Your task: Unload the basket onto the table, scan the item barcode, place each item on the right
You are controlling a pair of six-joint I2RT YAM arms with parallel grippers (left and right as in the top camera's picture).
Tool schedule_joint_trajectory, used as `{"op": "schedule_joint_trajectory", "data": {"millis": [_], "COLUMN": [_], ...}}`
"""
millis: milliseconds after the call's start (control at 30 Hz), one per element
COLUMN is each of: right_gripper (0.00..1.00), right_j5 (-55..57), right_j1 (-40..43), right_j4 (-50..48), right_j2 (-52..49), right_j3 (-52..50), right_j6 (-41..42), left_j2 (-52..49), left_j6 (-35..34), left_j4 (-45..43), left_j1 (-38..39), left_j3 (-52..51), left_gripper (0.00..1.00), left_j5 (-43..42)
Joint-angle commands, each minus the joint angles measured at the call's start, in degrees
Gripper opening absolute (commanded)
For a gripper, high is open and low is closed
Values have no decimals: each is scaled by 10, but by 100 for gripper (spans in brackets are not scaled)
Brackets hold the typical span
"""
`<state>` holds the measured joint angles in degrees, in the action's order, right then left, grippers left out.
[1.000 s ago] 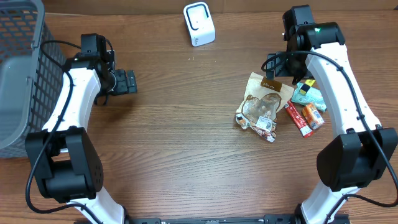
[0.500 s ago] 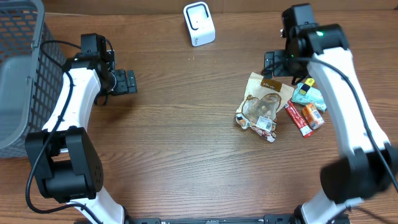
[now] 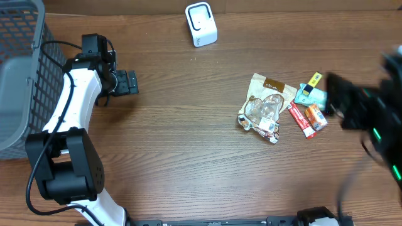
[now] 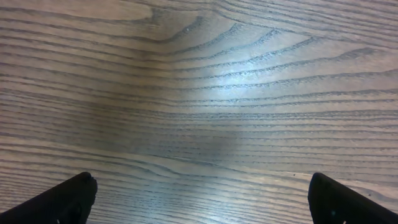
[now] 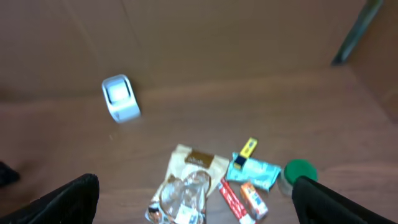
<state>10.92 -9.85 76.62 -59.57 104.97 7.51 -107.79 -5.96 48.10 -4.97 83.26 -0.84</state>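
Brown snack pouch (image 3: 267,108) bears print too small to read.

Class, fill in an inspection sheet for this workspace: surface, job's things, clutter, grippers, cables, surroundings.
Surface: wooden table, bare grain.
Job's things: white scanner at the far edge; snack bag, red packet, orange packet and teal packet clustered on the right.
Clutter: grey basket at the left edge.
Grippers: left gripper open over bare wood; right gripper open, above the packets, empty.
Cables: black cable looping beside the basket.
Surroundings: brown cardboard wall behind the table.
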Motion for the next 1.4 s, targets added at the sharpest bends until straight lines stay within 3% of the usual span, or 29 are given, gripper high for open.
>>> {"op": "schedule_joint_trajectory", "data": {"millis": [0, 333, 667, 833, 1000, 1233, 1367], "right_gripper": [100, 100, 100, 100, 100, 100, 100], "right_j5": [4, 6, 6, 6, 6, -26, -59], "right_j1": [0, 1, 1, 1, 2, 3, 3], "right_j4": [8, 91, 33, -125, -390, -788, -925], "right_j2": [63, 236, 436, 531, 594, 593, 593], "right_j3": [3, -19, -238, -405, -578, -799, -915], "right_j6": [4, -1, 0, -1, -1, 0, 0], "left_j2": [-4, -4, -4, -4, -4, -4, -4], "left_j6": [6, 6, 6, 6, 6, 6, 6], "left_j4": [-1, -1, -1, -1, -1, -1, -1], "left_j1": [1, 1, 1, 1, 1, 1, 1], "left_j3": [11, 11, 11, 11, 11, 11, 11], "left_gripper": [100, 100, 100, 100, 100, 100, 100], "left_j5": [-2, -2, -2, -2, -2, -2, -2]}}
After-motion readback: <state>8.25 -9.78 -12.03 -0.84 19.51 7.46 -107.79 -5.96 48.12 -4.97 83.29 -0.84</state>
